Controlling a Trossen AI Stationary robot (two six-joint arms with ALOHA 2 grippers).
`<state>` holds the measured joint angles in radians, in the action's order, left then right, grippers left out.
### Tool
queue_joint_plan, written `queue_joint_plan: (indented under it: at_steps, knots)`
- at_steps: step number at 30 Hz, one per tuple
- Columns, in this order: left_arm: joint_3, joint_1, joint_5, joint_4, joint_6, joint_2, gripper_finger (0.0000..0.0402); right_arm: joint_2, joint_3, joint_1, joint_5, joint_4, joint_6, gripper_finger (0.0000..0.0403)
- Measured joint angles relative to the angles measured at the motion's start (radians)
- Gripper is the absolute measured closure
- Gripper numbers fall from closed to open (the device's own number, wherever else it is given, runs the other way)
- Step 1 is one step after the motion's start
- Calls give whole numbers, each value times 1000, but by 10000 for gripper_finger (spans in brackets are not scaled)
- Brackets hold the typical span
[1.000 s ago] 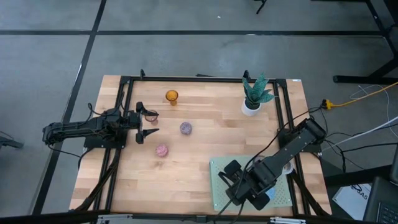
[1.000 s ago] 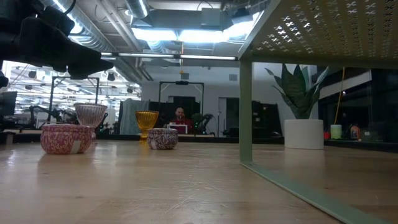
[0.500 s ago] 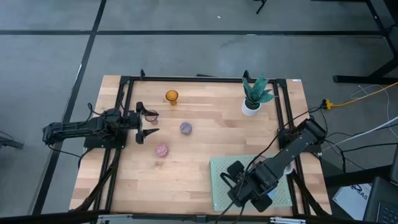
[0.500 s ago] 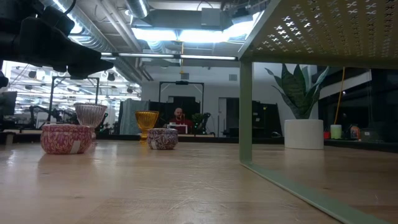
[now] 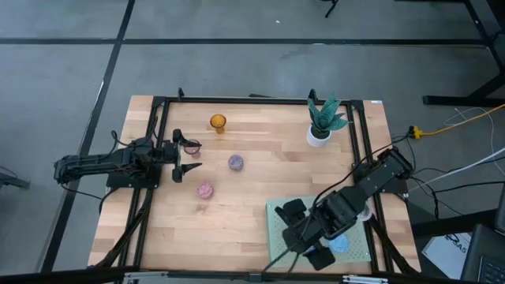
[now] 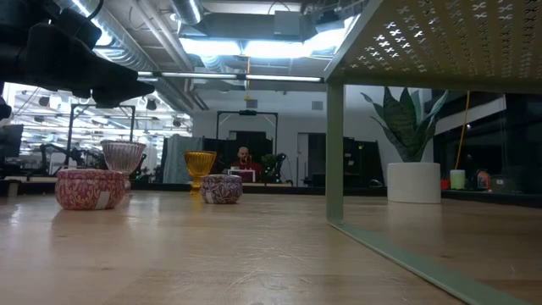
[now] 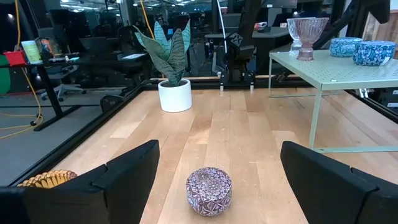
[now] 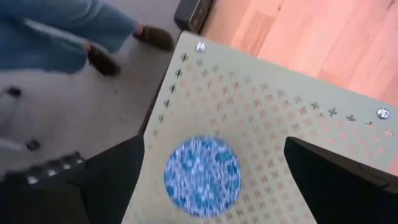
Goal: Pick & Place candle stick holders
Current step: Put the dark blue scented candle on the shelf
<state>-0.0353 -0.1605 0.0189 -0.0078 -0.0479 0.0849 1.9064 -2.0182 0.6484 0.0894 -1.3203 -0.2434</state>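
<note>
On the pale green perforated stand [image 5: 278, 237], blue candle stick holder [image 8: 203, 177] rests upright and free, right gripper [image 8: 208, 180] spread wide above it, apparently just set down; left gripper [image 5: 186, 156] waits, fingers wide, facing purple holder [image 7: 209, 190] mid-table, likely next.

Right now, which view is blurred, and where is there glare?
Right wrist view: motion-blurred, the round blue patterned glass cup smeared on the pale green perforated mat. Low view: bright ceiling lights glare. Left wrist view: sharp, the purple patterned cup crisp.
</note>
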Motion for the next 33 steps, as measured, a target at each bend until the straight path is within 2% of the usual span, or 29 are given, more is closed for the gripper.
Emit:
queue_joint_plan:
  at_steps: [5,8,12,23,28,33]
  knots:
    - [0,0,0,0,0,0,68,41,0,-5,-26,19,-65,19]
    - [0,0,0,0,0,0,68,65,0,-5,-34,17,-97,36]
    - [0,0,0,0,0,0,68,95,0,-5,-53,-3,-150,81]
    - [0,0,0,0,0,0,68,127,0,14,-97,-118,-282,251]
    - [0,0,0,0,0,0,68,129,34,44,-82,-182,-324,288]
    - [0,0,0,0,0,0,68,128,46,77,-66,-216,-354,296]
